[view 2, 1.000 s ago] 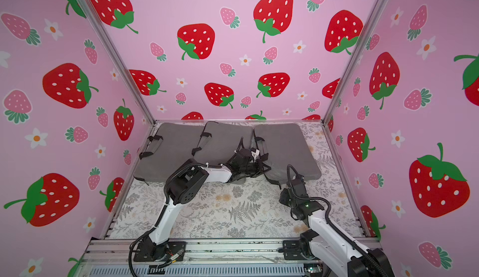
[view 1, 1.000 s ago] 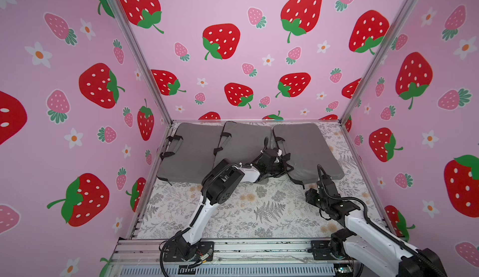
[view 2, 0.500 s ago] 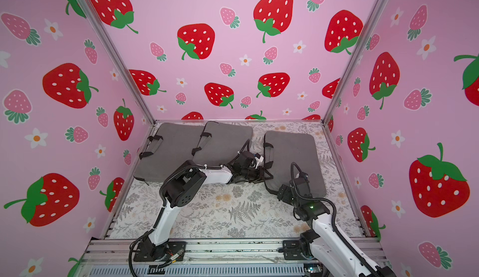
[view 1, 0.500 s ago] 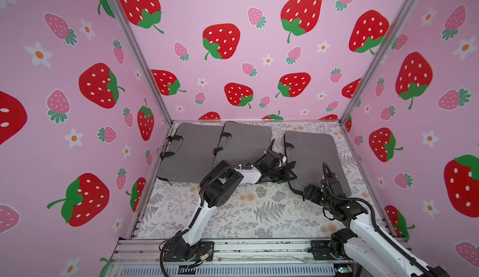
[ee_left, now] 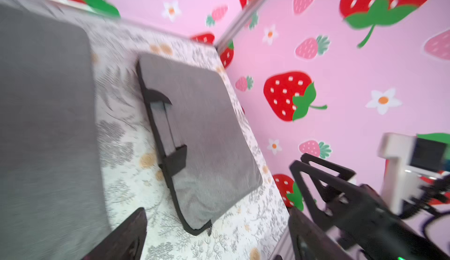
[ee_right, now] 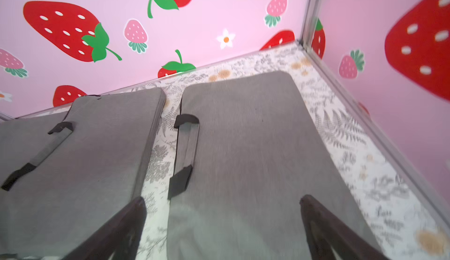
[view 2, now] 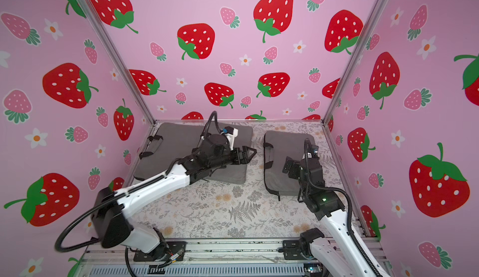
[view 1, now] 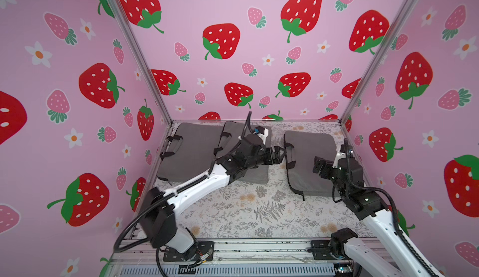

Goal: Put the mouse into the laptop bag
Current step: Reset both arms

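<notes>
Grey laptop bag [view 1: 308, 148] shows no mouse; left fingers [ee_left: 126, 237] and right fingers [ee_right: 321, 224] spread empty.

The bag [view 1: 308, 148] [view 2: 285, 143] [ee_left: 202, 134] [ee_right: 255, 149] is a grey fabric sleeve with black trim and a black-ended handle along one long edge. It lies flat on the floral cloth [view 1: 259, 205], over on my right side. Its handle edge faces the next bag [ee_right: 109, 154], a strip of cloth showing between them, and its black zip ends at the near corner.
</notes>
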### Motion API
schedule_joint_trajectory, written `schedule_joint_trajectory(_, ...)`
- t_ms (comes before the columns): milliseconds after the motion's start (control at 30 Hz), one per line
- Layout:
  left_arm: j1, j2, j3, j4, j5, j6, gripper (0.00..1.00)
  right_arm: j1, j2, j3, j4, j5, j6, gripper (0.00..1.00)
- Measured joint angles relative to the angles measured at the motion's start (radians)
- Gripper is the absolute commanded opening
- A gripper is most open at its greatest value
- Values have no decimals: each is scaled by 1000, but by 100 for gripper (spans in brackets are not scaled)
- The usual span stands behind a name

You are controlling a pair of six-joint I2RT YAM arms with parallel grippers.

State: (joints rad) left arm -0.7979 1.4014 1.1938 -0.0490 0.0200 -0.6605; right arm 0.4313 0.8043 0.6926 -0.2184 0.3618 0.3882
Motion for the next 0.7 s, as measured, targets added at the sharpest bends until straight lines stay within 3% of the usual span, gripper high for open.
schedule_joint_trajectory(100, 22, -192, -151, 27, -217, 78, 100, 0, 142, -124, 257, 76, -216, 99)
schedule_joint_trajectory(200, 98, -290, -301, 53, -396, 193, 100, -1, 340, -257, 486, 167, -397, 99)
schedule_joint_trajectory(333, 322, -362, -500, 91, -527, 323, 100, -35, 525, -309, 653, 228, -517, 99)
schedule_joint_trajectory(433, 487, -402, -621, 154, -616, 409, 99, -97, 556, -307, 733, 223, -528, 99)
schedule_joint_trajectory(567, 537, -336, -807, 448, -706, 534, 99, -179, 530, -339, 852, 183, -512, 99)
schedule_joint_trajectory(700, 580, -75, -866, 650, -687, 594, 99, -239, 544, -379, 968, 123, -493, 99)
